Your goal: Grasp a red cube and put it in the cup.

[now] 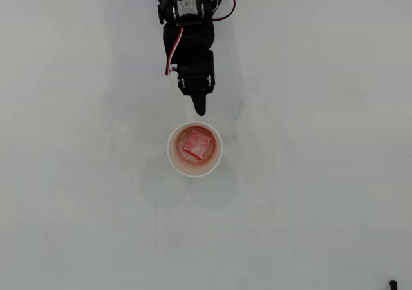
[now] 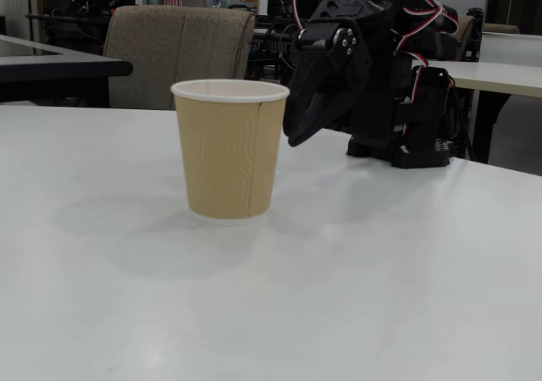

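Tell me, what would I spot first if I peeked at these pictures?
Probably the red cube lying inside the cup, bright against the white table in the overhead view. Next, the black gripper just beyond the cup's rim, holding nothing. In the fixed view the cup looks tan and ribbed, standing upright.

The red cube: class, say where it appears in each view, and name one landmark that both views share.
Overhead view: the red cube lies inside the cup, just below centre of the picture.
Fixed view: not visible; the cup's wall hides its inside.
Shared landmark: the cup, with the gripper close beside it.
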